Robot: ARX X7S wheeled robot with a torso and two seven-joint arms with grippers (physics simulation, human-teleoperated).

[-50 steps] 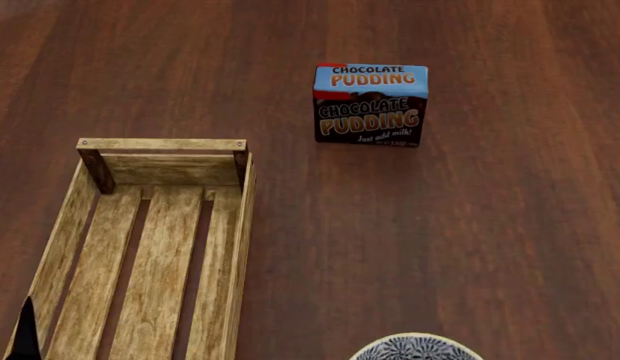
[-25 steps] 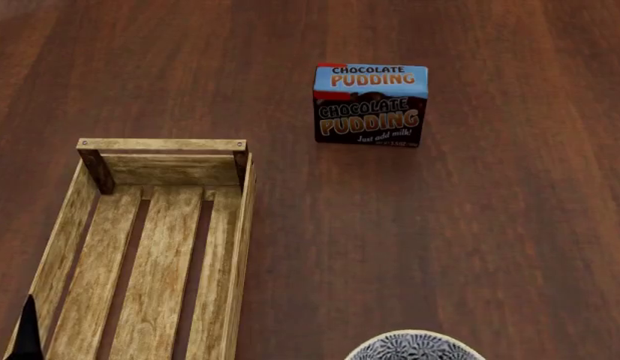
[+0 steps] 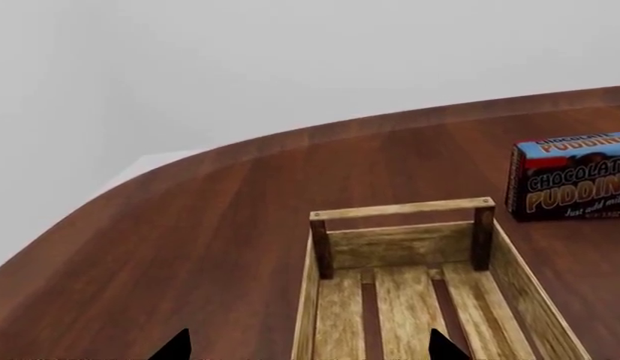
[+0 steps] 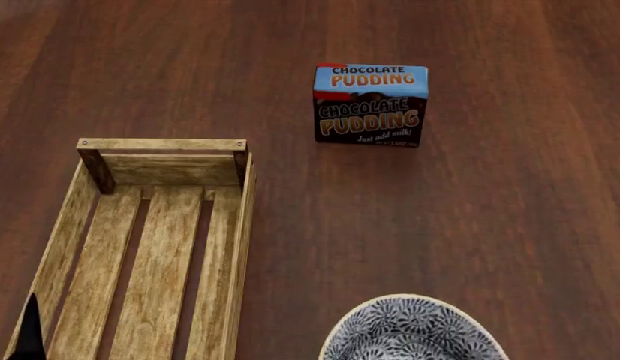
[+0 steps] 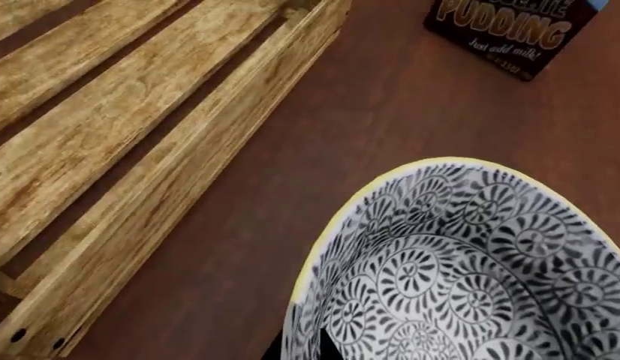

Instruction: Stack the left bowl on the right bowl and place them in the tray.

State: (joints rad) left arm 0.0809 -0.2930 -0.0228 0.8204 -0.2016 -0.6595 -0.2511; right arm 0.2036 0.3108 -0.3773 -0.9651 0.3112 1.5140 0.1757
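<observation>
A white bowl with a black swirl pattern (image 4: 415, 334) shows at the bottom edge of the head view, right of the tray (image 4: 160, 144). I cannot tell whether it is the left bowl, the right bowl, or both nested. My right gripper (image 5: 302, 347) is shut on the wall of the bowl (image 5: 460, 270), one dark fingertip inside and one outside, beside the long side of the tray (image 5: 139, 97). My left gripper (image 3: 310, 349) is open, its two tips spread over the near part of the tray (image 3: 402, 209), holding nothing. One of its tips (image 4: 28, 334) shows in the head view.
A chocolate pudding box (image 4: 370, 105) stands upright on the dark wooden table beyond the tray's far right corner, and it also shows as the box (image 3: 576, 176) and the box (image 5: 505, 30) in the wrist views. The table's curved far edge (image 3: 240, 146) lies beyond the tray.
The bowl has come further into the head view from the bottom edge, moving away from me. The tray, the box and the left fingertip have stayed put.
</observation>
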